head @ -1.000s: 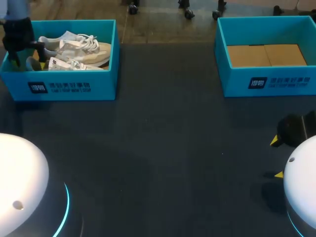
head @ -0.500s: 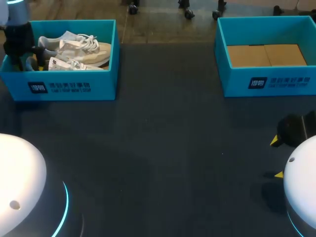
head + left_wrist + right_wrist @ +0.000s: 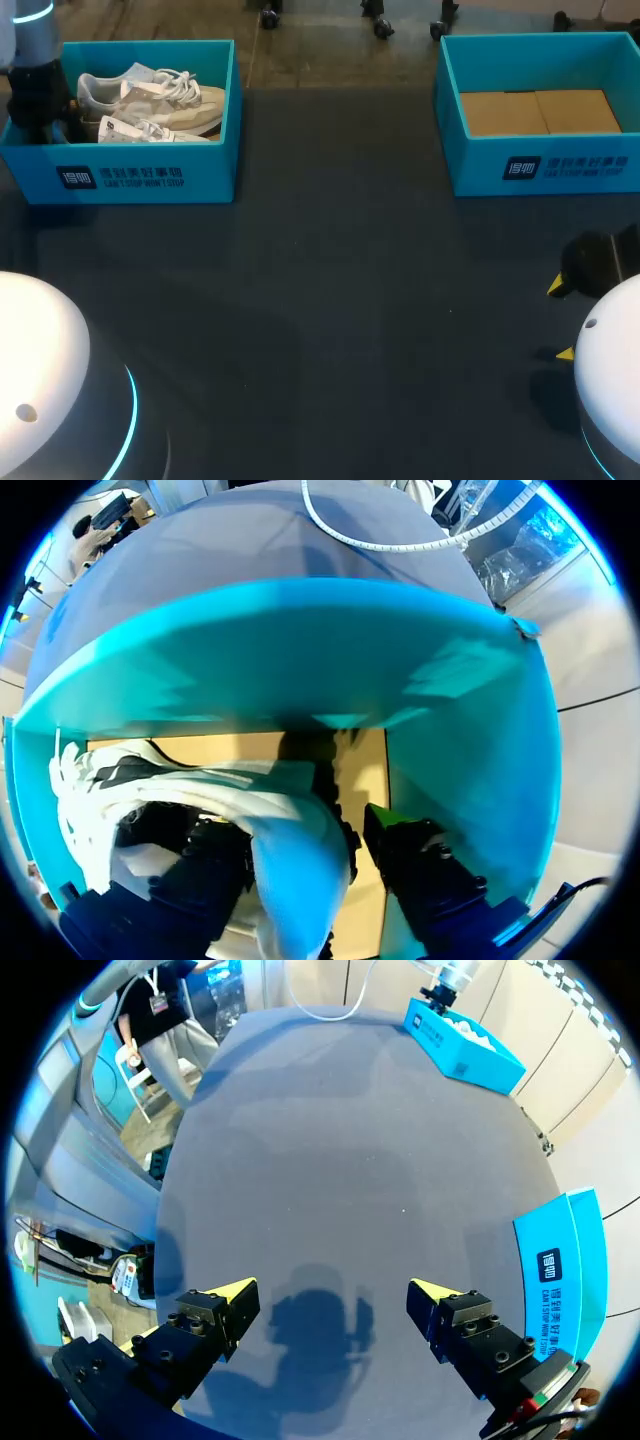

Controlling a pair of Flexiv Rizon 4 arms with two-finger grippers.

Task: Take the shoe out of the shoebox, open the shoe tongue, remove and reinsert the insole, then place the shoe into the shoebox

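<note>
Two pale shoes (image 3: 150, 100) lie in the left turquoise shoebox (image 3: 150, 175) at the table's far left. My left arm comes down into that box at its left end, and its gripper (image 3: 55, 128) is mostly hidden by the box wall. In the left wrist view my left gripper (image 3: 300, 830) straddles the heel of one shoe (image 3: 290, 850). Its fingers stand close on both sides, with a thin gap at the yellow-tipped one (image 3: 385, 815). My right gripper (image 3: 560, 320) hangs open over the bare table at the near right, also seen open in the right wrist view (image 3: 335, 1295).
A second turquoise shoebox (image 3: 540, 165) with a brown cardboard floor and no shoe stands at the far right. Dark tabletop (image 3: 340, 300) lies between the two boxes. The left box's near wall (image 3: 280, 650) rises just ahead of my left fingers.
My left arm has shifted slightly left and lower in the box, and its fingers have narrowed around the shoe's heel. The right arm has kept still.
</note>
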